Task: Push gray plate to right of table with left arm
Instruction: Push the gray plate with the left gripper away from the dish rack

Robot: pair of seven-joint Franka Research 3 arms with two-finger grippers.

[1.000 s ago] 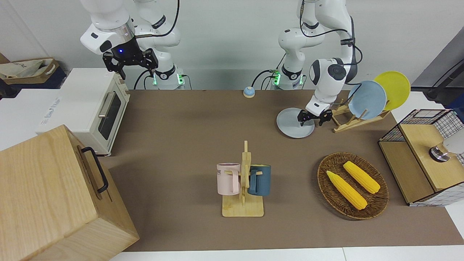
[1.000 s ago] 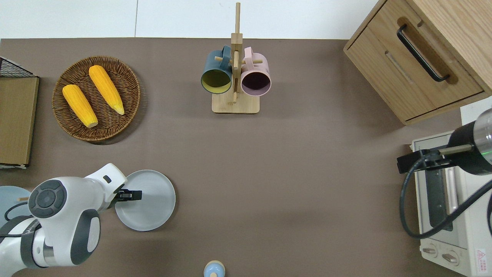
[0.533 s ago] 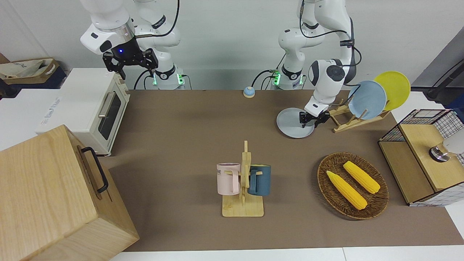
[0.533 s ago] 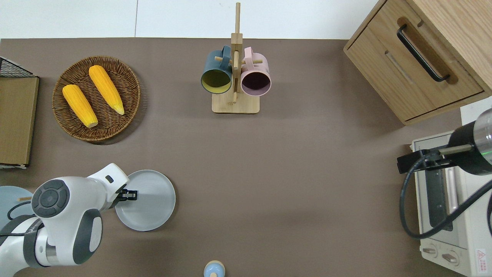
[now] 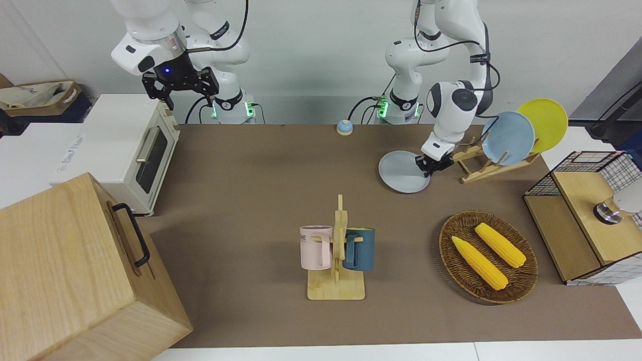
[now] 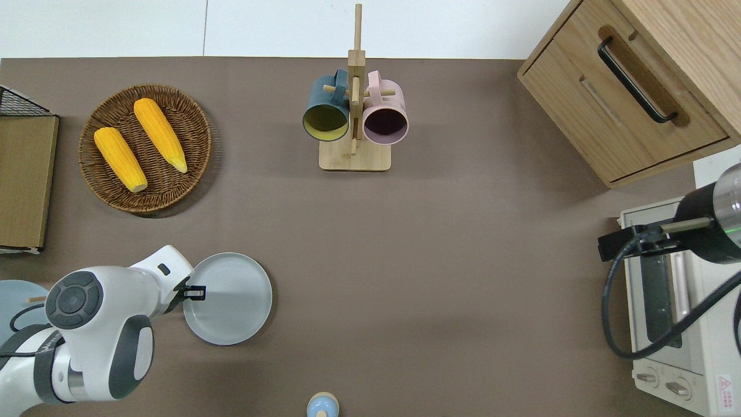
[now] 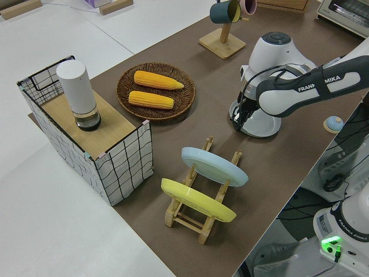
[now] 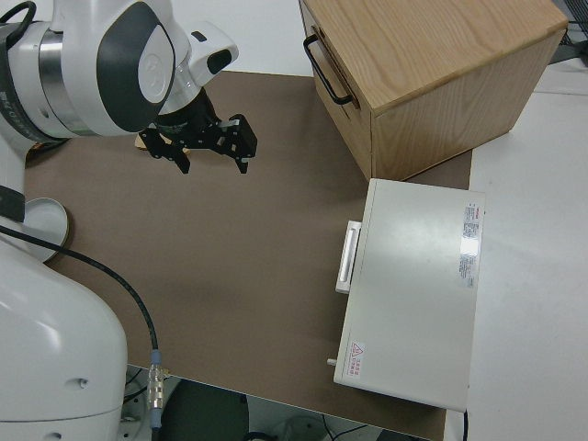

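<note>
The gray plate [image 5: 401, 174] [image 6: 231, 301] [image 7: 263, 124] lies flat on the brown table [image 5: 251, 175] [image 6: 434, 260], close to the robots at the left arm's end. My left gripper [image 5: 430, 167] [image 6: 194, 293] [image 7: 237, 119] is shut, low at the plate's rim on the side toward the left arm's end, gripping it. A sliver of the plate [image 8: 44, 223] shows in the right side view. The right arm is parked, its gripper [image 5: 186, 96] [image 8: 213, 158] open and empty.
A wooden rack holds a sky-blue plate [image 5: 507, 138] and a yellow plate [image 5: 544, 123] beside the left gripper. Farther from the robots are the corn basket [image 6: 145, 147] and mug rack [image 6: 354, 121]. A bell [image 6: 322, 404], toaster oven [image 5: 128, 150] and wooden cabinet [image 6: 637, 87] also stand here.
The left gripper's fingers closed from open to shut. The gray plate has slid a little toward the right arm's end of the table with the gripper closed on its rim.
</note>
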